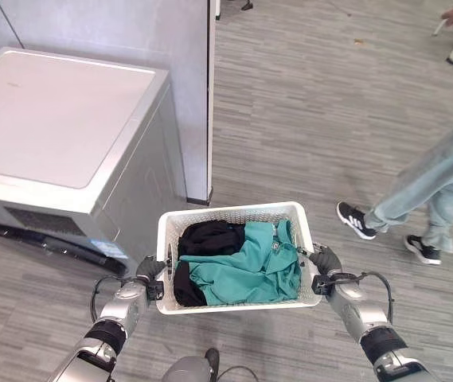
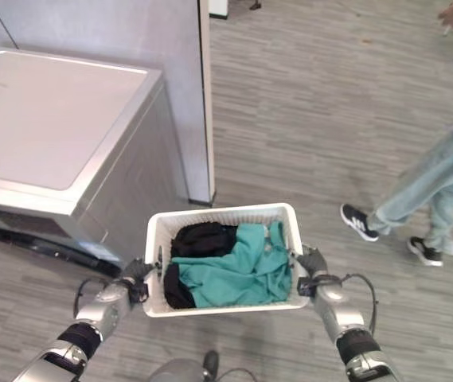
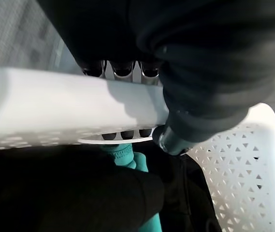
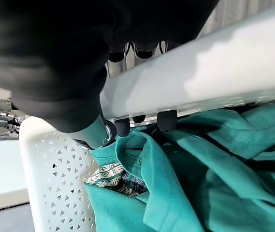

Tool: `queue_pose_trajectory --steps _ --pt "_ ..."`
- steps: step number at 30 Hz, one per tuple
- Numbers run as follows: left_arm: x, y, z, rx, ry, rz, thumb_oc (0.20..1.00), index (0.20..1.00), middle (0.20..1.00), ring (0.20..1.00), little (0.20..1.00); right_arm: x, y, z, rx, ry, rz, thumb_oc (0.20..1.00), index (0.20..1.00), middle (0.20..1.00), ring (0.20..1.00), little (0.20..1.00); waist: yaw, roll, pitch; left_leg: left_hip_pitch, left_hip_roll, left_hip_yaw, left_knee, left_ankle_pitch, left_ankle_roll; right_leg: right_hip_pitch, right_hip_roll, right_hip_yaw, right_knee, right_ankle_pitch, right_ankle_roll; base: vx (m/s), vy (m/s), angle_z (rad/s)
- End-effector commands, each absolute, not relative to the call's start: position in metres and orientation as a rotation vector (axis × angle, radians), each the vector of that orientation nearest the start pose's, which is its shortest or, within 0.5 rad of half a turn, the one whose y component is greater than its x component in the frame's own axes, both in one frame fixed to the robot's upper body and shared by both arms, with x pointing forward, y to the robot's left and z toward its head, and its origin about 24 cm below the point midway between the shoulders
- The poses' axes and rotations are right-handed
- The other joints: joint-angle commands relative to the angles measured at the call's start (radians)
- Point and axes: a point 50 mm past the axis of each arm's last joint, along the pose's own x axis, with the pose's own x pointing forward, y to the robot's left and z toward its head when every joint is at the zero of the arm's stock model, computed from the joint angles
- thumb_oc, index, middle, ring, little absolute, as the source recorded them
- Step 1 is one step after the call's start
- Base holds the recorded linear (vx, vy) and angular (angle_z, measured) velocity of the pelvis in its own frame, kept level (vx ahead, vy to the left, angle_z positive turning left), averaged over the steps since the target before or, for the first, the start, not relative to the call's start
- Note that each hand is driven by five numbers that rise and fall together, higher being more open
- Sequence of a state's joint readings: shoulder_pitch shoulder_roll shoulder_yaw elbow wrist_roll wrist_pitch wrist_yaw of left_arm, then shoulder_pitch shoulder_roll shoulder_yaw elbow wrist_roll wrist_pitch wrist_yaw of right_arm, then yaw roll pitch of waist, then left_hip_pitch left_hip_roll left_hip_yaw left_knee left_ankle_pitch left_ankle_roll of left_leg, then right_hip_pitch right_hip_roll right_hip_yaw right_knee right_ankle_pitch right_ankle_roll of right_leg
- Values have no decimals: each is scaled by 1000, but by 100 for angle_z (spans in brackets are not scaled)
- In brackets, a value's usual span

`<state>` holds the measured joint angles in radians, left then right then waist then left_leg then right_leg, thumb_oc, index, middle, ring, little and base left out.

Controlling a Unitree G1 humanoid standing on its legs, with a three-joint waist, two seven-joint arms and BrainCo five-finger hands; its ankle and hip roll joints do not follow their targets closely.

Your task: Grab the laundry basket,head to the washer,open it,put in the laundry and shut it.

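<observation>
Laundry basket (image 1: 234, 213) is held up, left hand (image 1: 151, 268) and right hand (image 1: 324, 259) curled round its handles; next, walk to the washer (image 1: 59, 119).

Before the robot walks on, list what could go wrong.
1. A person is walking close on the robot's right; the laundry basket could bump them.
2. The washer lid is closed, yet the left robot hand and right robot hand both grip the basket rim, leaving none free.
3. The teal shirt lies heaped near the rim and might slip out.
</observation>
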<state>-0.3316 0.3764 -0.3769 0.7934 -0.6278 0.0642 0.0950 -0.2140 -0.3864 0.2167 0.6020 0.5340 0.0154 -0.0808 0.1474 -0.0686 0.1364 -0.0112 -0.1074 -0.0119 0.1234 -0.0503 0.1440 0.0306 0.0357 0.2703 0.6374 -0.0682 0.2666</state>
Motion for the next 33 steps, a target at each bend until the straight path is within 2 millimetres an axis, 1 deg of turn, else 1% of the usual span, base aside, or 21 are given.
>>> queue_pose_trajectory --steps 1,2,3,4,5,6,7,8,9,10,11,13,14,17,20,28,33 --pt "326 164 3 -138 339 -80 200 200 200 200 200 281 -198 -14 98 322 71 200 200 200 200 200 -21 70 -48 -50 18 -67 -85 46 -66 -21 -16 -113 -17 167 -53 306 199 24" --pt "327 163 2 -125 349 -80 200 200 200 200 200 279 -200 -17 100 337 65 200 200 200 200 200 -32 78 -48 -18 15 -85 -93 39 -65 -57 -7 -133 -45 109 -78 306 181 48" --pt "328 163 2 -119 354 -84 200 200 200 200 200 278 -201 -20 96 350 70 200 200 200 200 200 -36 84 -51 1 19 -97 -103 38 -68 -96 10 -143 -112 52 -109 291 125 37" --pt "329 164 2 -111 357 -88 200 200 200 200 200 278 -203 -21 95 357 74 200 200 200 200 200 -44 85 -50 25 13 -117 -114 40 -73 -111 16 -161 -184 -3 -129 256 63 26" --pt "330 161 1 -101 369 -104 200 200 200 200 200 277 -206 -21 95 363 72 200 200 200 200 200 -55 78 -48 38 2 -133 -117 38 -81 -104 21 -162 -293 -38 -145 295 1 36" --pt "333 152 5 -85 350 -123 200 200 200 200 200 278 -215 -14 84 335 47 200 200 200 200 200 -73 63 -38 50 -19 -168 -103 47 -103 -106 33 -119 -458 -21 -148 204 -17 62" --pt "333 152 5 -85 350 -123 200 200 200 200 200 278 -216 -14 83 335 46 200 200 200 200 200 -78 65 -33 56 -18 -173 -102 46 -103 -95 32 -124 -464 -20 -148 132 -73 117" --pt "336 153 9 -81 341 -123 200 200 200 200 200 283 -216 -9 98 312 28 200 200 200 200 200 -69 66 -35 48 -13 -165 -87 59 -125 -88 14 -162 -456 9 -129 6 -58 128" --pt "334 153 2 -85 380 -136 200 200 200 200 200 283 -214 -10 103 322 48 200 200 200 200 200 -65 61 -35 47 -19 -154 -88 51 -125 -65 2 -179 -499 10 -140 37 -78 111" --pt "335 152 4 -100 365 -128 200 200 200 200 200 281 -211 -14 114 333 54 200 200 200 200 200 -59 49 -40 48 -27 -154 -95 41 -120 -46 -8 -192 -531 13 -152 104 -85 31" --pt "330 155 0 -123 367 -106 200 200 200 200 200 275 -211 -19 124 348 52 200 200 200 200 200 -47 42 -58 59 -27 -158 -124 42 -119 -7 -10 -211 -597 24 -156 107 -85 -32" --pt "328 157 -4 -125 379 -101 200 200 200 200 200 272 -213 -21 125 359 44 200 200 200 200 200 -41 40 -66 65 -24 -161 -143 43 -118 12 -13 -218 -625 27 -157 85 -66 11" --pt "325 156 -8 -126 395 -107 200 200 200 200 200 270 -213 -23 112 366 52 200 200 200 200 200 -38 39 -73 74 -15 -163 -182 47 -121 34 -16 -230 -659 29 -162 57 -52 54" --pt "323 155 -10 -124 406 -109 200 200 200 200 200 270 -213 -23 111 368 55 200 200 200 200 200 -34 34 -75 74 -12 -169 -194 45 -123 44 -20 -241 -676 30 -164 8 -50 14" --pt "320 152 -16 -124 431 -116 200 200 200 200 200 267 -214 -26 113 383 48 200 200 200 200 200 -28 29 -74 70 -10 -179 -208 52 -131 61 -23 -269 -709 39 -167 -19 -78 -1" --pt "318 151 -19 -127 443 -117 200 200 200 200 200 263 -211 -29 132 392 53 200 200 200 200 200 -27 28 -71 62 -8 -186 -211 64 -140 66 -22 -290 -714 40 -168 -15 -38 7" --pt "318 145 -20 -132 448 -126 200 200 200 200 200 262 -212 -29 133 392 50 200 200 200 200 200 -29 31 -60 57 -6 -194 -211 72 -149 67 -22 -313 -712 38 -172 -8 -53 14"
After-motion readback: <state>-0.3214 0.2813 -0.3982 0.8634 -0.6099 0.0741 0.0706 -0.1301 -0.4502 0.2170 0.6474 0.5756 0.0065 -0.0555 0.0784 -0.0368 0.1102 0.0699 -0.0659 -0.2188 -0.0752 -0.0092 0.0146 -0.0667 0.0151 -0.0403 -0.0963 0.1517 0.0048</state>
